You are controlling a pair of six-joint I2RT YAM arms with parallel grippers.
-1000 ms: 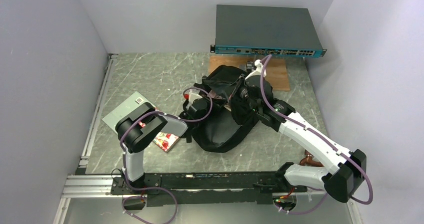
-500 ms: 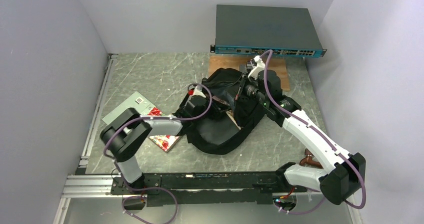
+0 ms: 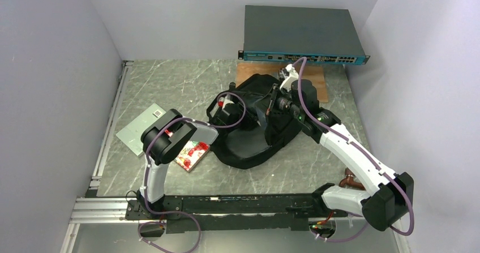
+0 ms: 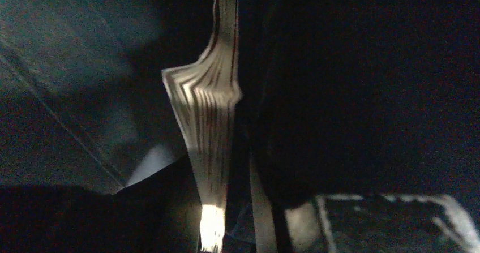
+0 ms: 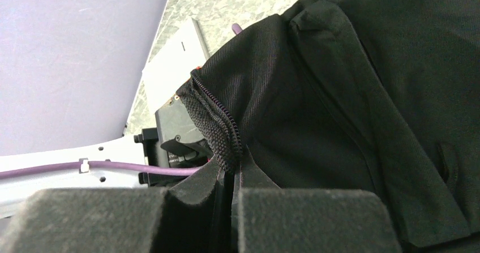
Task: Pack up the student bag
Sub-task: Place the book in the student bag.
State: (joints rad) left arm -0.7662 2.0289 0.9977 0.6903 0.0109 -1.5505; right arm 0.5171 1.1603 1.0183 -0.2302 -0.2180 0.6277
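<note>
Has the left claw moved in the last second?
Yes. The left gripper has moved down a little, at the student bag.

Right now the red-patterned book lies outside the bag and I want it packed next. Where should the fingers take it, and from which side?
The book lies flat on the table; the student bag crowds its right edge and the left arm overhangs its far end. So probably pinch its near corner, coming down from the arm-base side.
</note>
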